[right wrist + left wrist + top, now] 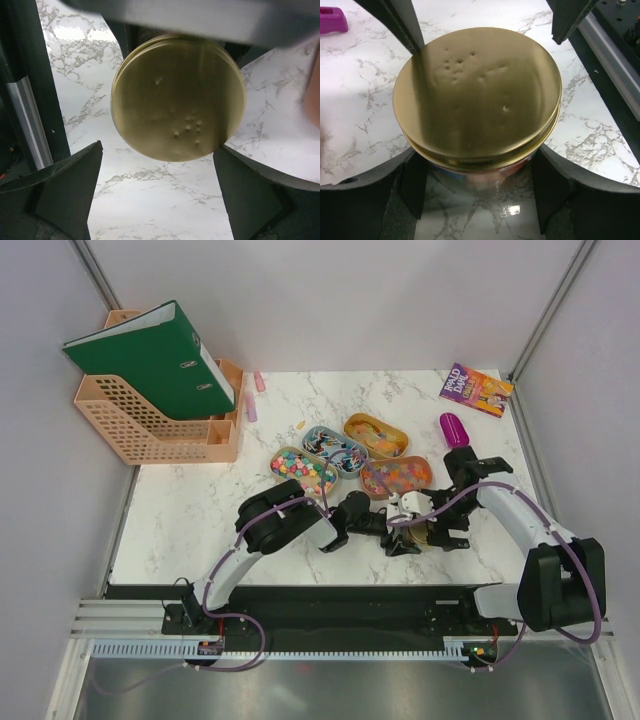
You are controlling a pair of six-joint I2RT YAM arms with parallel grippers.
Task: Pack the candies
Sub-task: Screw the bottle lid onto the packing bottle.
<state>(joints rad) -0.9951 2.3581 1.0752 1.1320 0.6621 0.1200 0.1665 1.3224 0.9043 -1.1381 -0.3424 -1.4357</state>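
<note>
Right jaws wide apart astride gold lid (pixel 177 97), left jaws clamped on jar (pixel 480 179): centre, close squarely on rim, twist.

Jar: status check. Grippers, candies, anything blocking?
Left gripper clamped on jar; right gripper open, straddling lid. Candies in four trays. Lid on jar, blocks filling.

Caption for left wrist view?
Left gripper clasps jar on marble table; open right gripper straddles its gold lid.
</note>
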